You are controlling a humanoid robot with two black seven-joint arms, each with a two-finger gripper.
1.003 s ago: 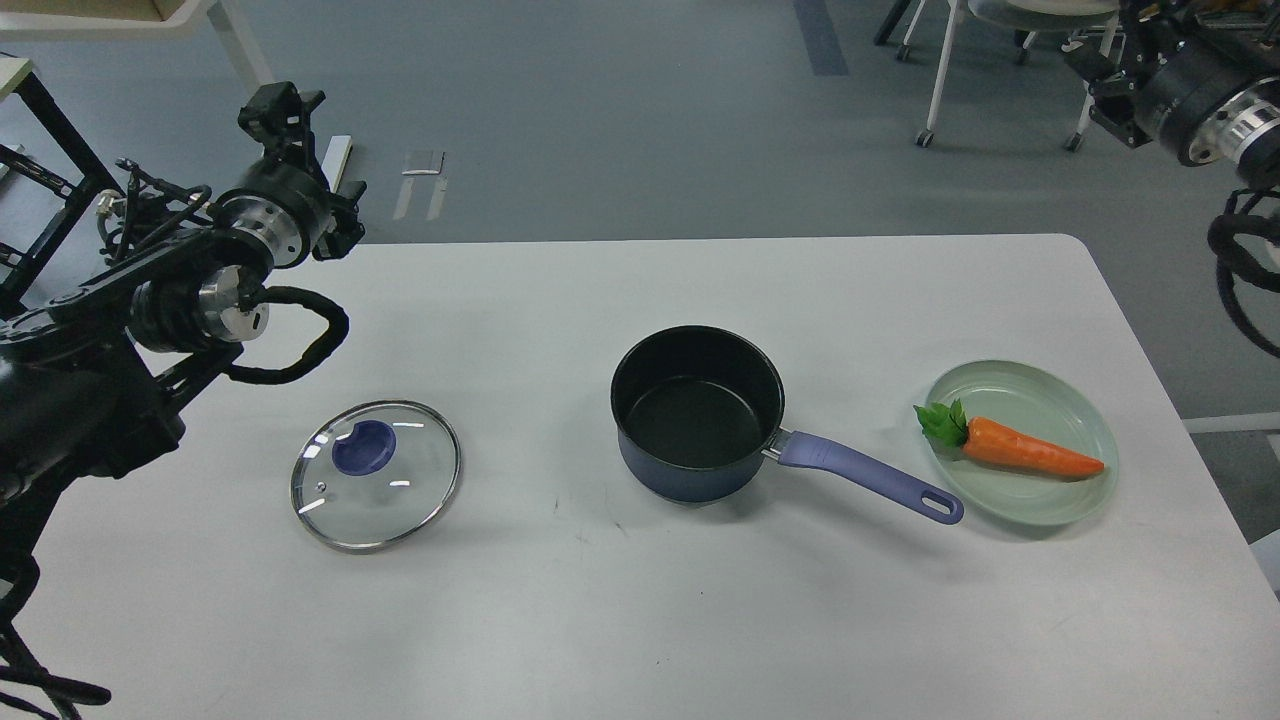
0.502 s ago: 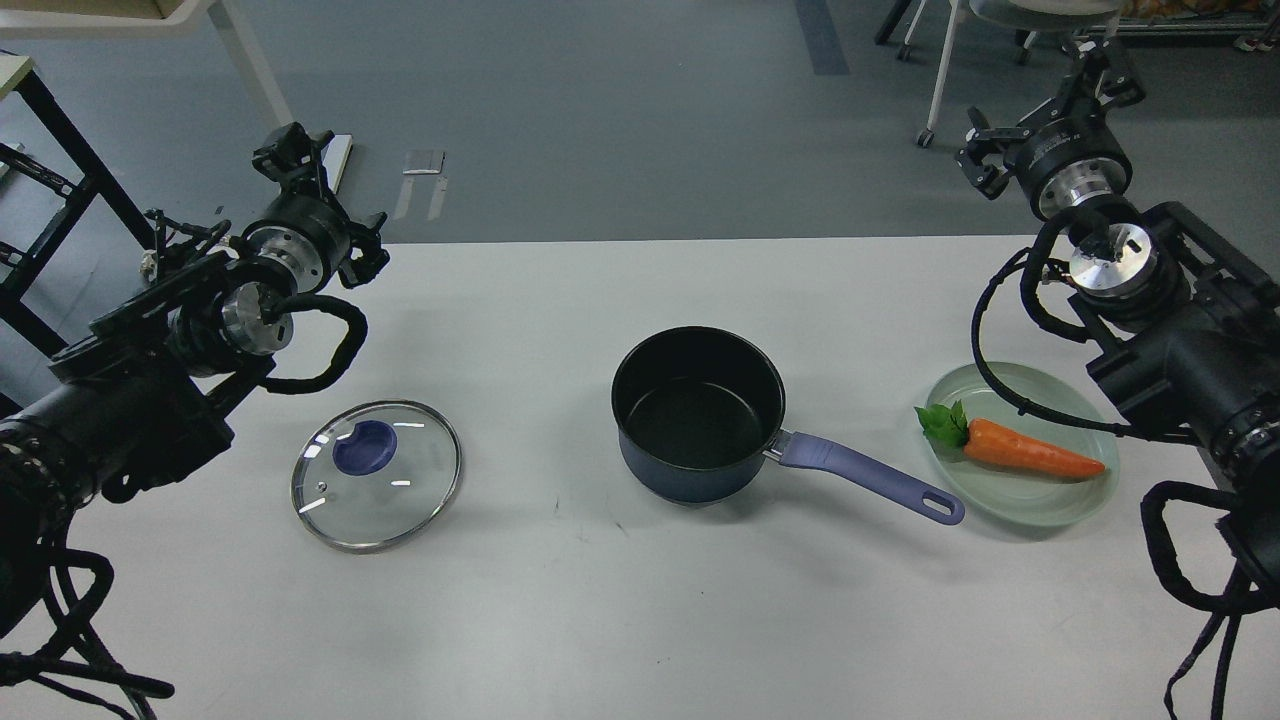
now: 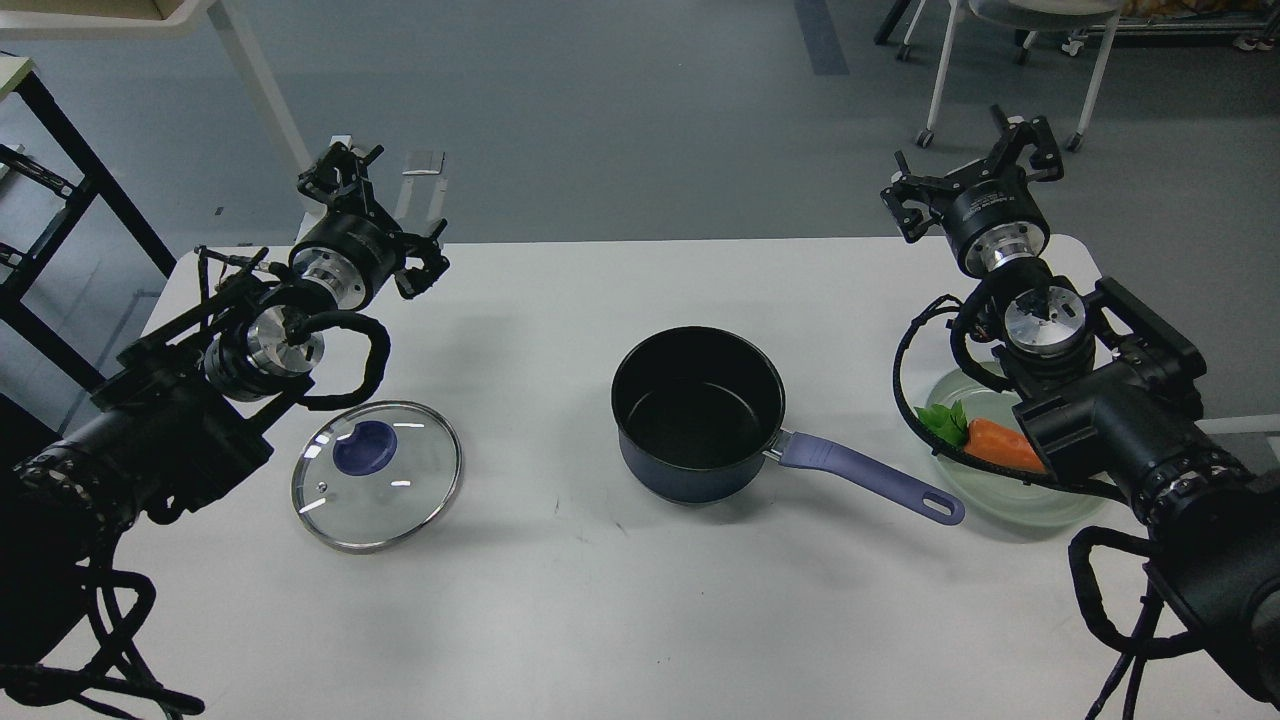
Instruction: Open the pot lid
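Lid (image 3: 376, 476) already lies beside pot (image 3: 698, 413); both grippers (image 3: 340, 172) (image 3: 968, 165) splayed, empty, so arms should simply keep clear.

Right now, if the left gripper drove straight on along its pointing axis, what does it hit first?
Probably nothing: the left gripper points nearly level and away past the table edge toward bare floor. Depth unclear.

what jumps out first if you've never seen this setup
The open dark pot with its purple handle sits mid-table. Its glass lid lies flat to the left, and the carrot is on a green plate at right, partly behind the right arm.
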